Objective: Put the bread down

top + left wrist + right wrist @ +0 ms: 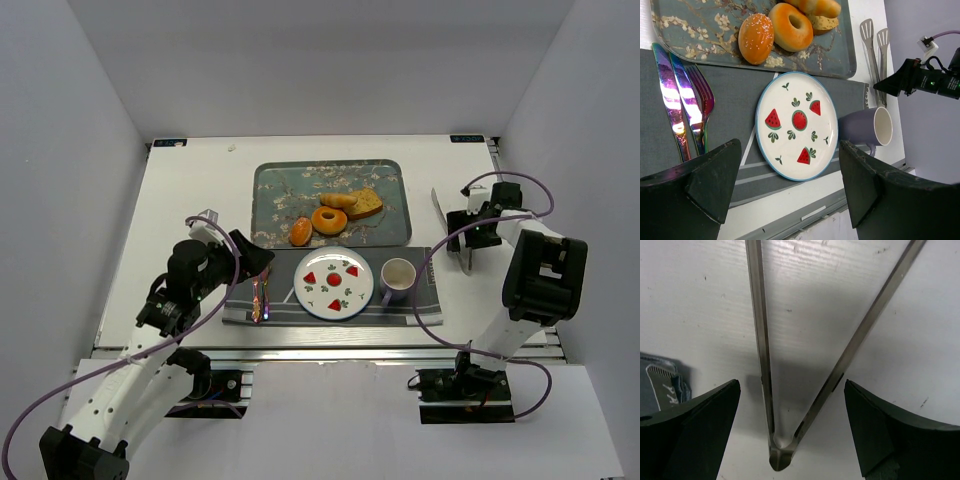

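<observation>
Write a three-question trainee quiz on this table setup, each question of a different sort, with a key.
1. True or false: the plate with the watermelon pattern already has bread on it.
2. Multiple choice: the right gripper is poised over which item? A) the purple mug B) the metal tongs C) the fork
3. Fill in: the ring-shaped bread lies on the floral ____.

Key:
1. False; the plate is bare, and all the bread is on the tray.
2. B; the tongs lie on the table between its open fingers, not gripped.
3. tray
</observation>
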Robot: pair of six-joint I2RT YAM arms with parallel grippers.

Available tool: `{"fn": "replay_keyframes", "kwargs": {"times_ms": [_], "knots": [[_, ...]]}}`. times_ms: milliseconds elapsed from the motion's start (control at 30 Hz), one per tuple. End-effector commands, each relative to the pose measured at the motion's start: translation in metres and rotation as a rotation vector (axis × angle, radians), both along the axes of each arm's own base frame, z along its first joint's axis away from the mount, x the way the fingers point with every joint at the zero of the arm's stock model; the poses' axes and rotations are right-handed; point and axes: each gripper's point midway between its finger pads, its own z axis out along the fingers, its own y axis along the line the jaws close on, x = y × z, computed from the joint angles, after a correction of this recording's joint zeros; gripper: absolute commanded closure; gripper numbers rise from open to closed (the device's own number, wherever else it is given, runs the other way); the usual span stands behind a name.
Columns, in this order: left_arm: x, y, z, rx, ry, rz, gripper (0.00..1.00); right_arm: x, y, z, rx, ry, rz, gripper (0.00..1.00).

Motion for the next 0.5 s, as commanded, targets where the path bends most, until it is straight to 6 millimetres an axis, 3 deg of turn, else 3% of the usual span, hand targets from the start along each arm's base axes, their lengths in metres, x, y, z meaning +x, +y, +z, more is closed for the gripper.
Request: {"fn": "replay_keyframes", "kwargs": {"times_ms": [0,200,233,400,467], "knots": [[0.002,-0.002,0.002,-0.008,-0.01,-0.004,0.12,0.026,-0.001,0.007,-0.081,-0.09,-0.023,0.11],[0.004,-0.003,0.001,-0.002,0.003,-0.009,0.12,0.046,-0.001,0.001,-0.11,-0.122,-0.062,0.18],[0.004,-0.003,0.0,-0.001,0.004,-0.008,0.12,0.047,0.0,-0.001,-0.104,-0.111,-0.061,0.26],[0.001,0.001,0.003,0.001,-0.002,0.01,0.12,0.039,0.008,-0.014,-0.06,-0.041,-0.028,0.42],[-0.001,0.002,0.002,-0.001,-0.004,0.014,0.12,0.038,0.01,-0.015,-0.053,-0.038,-0.011,0.56]]}}
